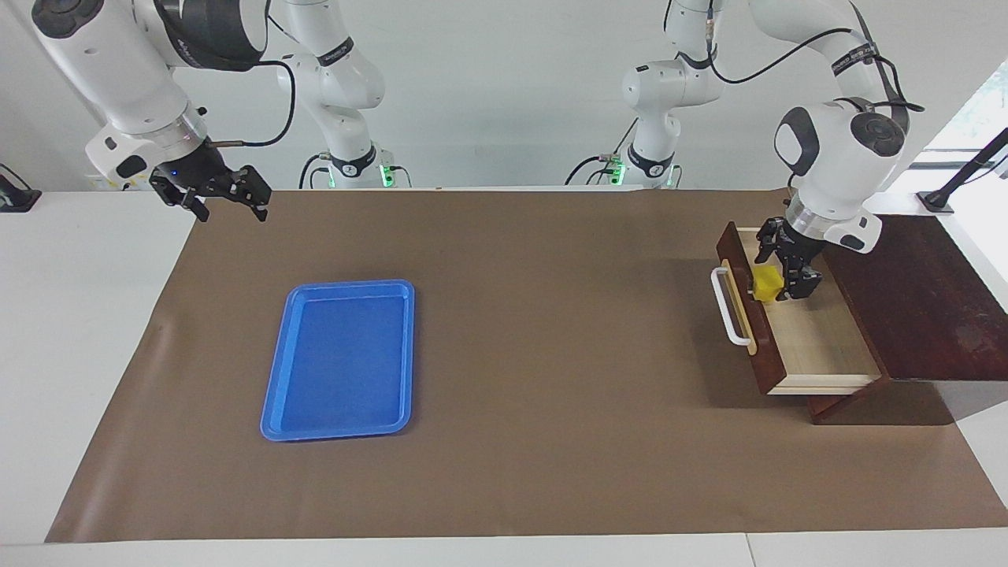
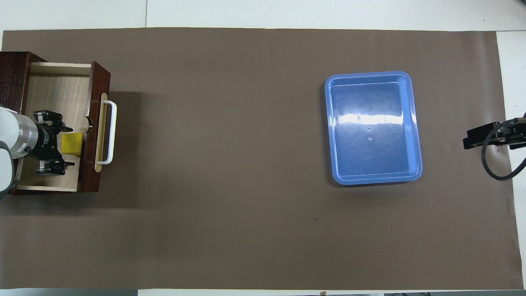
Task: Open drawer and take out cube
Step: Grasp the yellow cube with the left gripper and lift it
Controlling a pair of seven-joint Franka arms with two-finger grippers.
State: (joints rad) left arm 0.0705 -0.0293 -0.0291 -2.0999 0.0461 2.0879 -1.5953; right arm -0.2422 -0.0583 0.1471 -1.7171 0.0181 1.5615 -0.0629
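Note:
The drawer (image 1: pixel 819 346) is pulled out of its dark wooden box (image 1: pixel 921 307) at the left arm's end of the table, its white handle (image 1: pixel 728 311) facing the middle. The yellow cube (image 1: pixel 764 283) lies inside on the pale floor, just inside the drawer front (image 2: pixel 93 123). My left gripper (image 1: pixel 778 276) is down in the drawer, open, with one finger on each side of the cube (image 2: pixel 70 144). My right gripper (image 1: pixel 228 211) waits open above the middle of the mat's edge at the right arm's end.
A flat blue tray (image 1: pixel 339 362) lies on the brown mat toward the right arm's end. The mat (image 1: pixel 551 354) covers most of the table. The box top lies flat beside the drawer.

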